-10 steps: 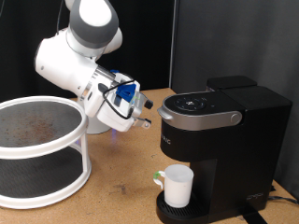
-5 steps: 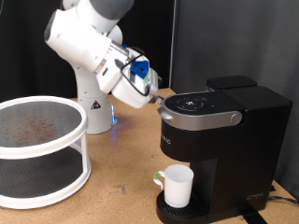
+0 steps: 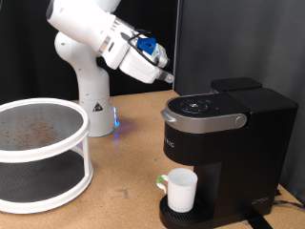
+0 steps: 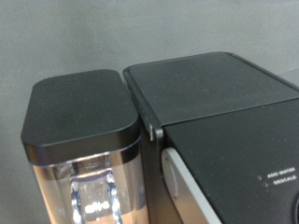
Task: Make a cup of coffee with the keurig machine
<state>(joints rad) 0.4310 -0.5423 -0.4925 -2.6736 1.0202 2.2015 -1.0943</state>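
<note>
One cup (image 3: 180, 188) on keurig machine (image 3: 229, 143) base; tool (image 3: 168, 76) above, opening unclear, perhaps closed.

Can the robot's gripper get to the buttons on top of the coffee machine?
Probably yes. The gripper hangs in the air above the keurig machine, apart from it, and nothing sits between it and the round button top. The lid looks closed.
</note>
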